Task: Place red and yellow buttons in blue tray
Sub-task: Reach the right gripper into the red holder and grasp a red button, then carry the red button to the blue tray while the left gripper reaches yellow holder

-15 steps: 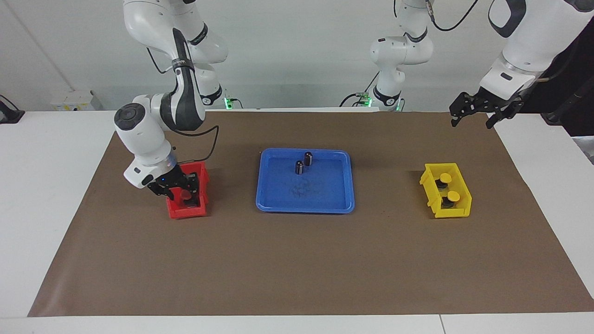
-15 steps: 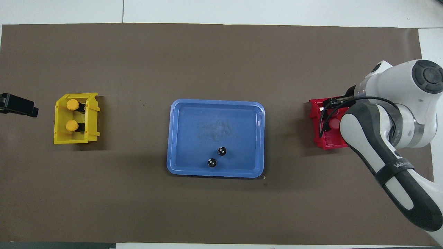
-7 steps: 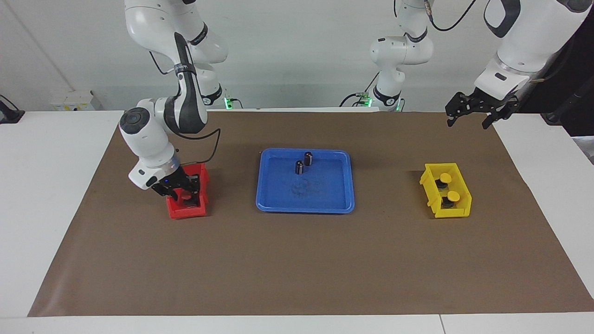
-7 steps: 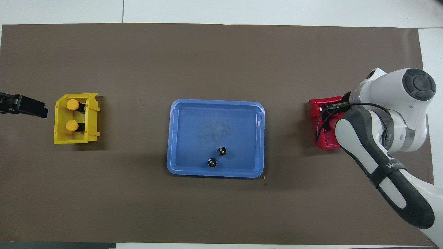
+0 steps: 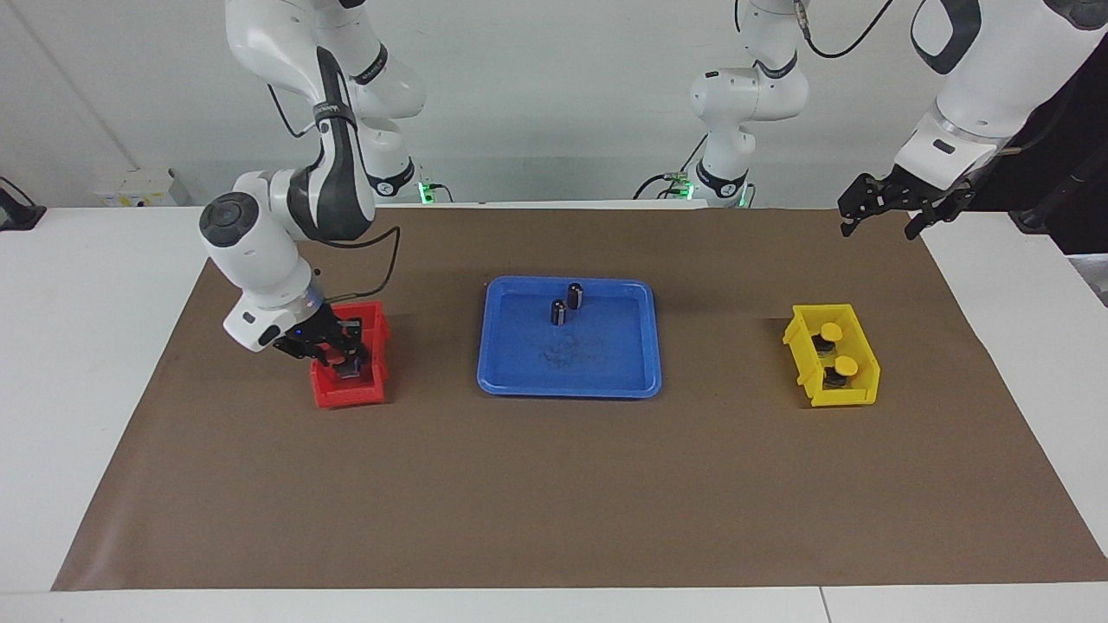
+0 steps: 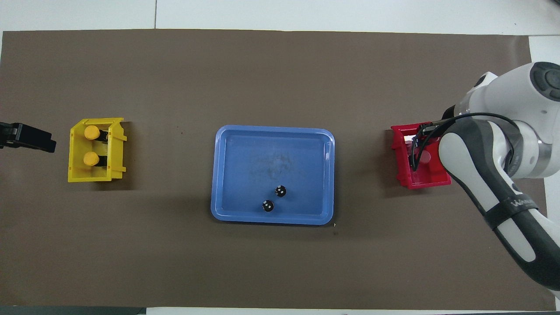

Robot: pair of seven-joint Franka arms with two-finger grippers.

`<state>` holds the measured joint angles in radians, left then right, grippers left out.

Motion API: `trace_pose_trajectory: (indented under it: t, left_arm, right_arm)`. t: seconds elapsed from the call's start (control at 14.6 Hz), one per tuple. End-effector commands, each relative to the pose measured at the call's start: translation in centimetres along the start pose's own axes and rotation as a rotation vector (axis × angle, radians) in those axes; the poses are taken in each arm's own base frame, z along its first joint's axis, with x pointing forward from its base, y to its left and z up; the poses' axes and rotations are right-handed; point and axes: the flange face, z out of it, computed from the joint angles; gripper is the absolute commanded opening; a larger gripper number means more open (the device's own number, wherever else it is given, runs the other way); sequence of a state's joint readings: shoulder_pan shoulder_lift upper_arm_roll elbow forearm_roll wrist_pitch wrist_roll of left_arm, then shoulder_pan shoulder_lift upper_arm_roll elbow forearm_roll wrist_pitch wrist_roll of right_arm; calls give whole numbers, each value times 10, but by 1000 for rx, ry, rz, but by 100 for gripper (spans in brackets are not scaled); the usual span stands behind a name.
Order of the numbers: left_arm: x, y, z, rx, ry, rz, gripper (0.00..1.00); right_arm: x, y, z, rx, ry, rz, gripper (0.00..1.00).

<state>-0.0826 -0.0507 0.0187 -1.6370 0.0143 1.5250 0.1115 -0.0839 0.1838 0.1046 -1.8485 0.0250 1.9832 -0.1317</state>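
Right pincer (image 5: pixel 344 356) has shifted inside the red bin (image 5: pixel 349 389).

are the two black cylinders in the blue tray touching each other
Apart: the overhead view shows blue tray floor between the two black cylinders.

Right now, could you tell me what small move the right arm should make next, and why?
Probably lift: the right gripper is down inside the red bin, where a red button lies, and the blue tray holds no buttons yet.

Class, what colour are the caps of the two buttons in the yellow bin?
Yellow caps on black bases; overhead view shows them best.
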Motion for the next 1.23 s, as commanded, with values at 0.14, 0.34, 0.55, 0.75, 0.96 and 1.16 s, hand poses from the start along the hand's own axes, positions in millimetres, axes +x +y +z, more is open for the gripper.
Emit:
trace_pose_trajectory:
  t: [0.14,0.34,0.55,0.75,0.96,1.16]
  left_arm:
    - [7,-28,42,14,136,-61,100]
    - [33,-48,93,20,177,-89,90]
    - [63,-53,141,18,179,-94,73]
    - [76,-54,183,8,177,-109,69]
    - [82,-55,212,7,168,-110,69]
    - [84,-52,226,-12,154,-126,69]
  right_arm:
    - [41,-85,-45,-12,11,20,27]
    - [46,-187,-36,5,84,127,28]
    - [35,-296,18,-17,59,204,27]
    - [25,-350,49,-30,105,215,27]
    - [17,-365,66,-34,102,197,28]
    - [9,-369,83,-28,106,198,28]
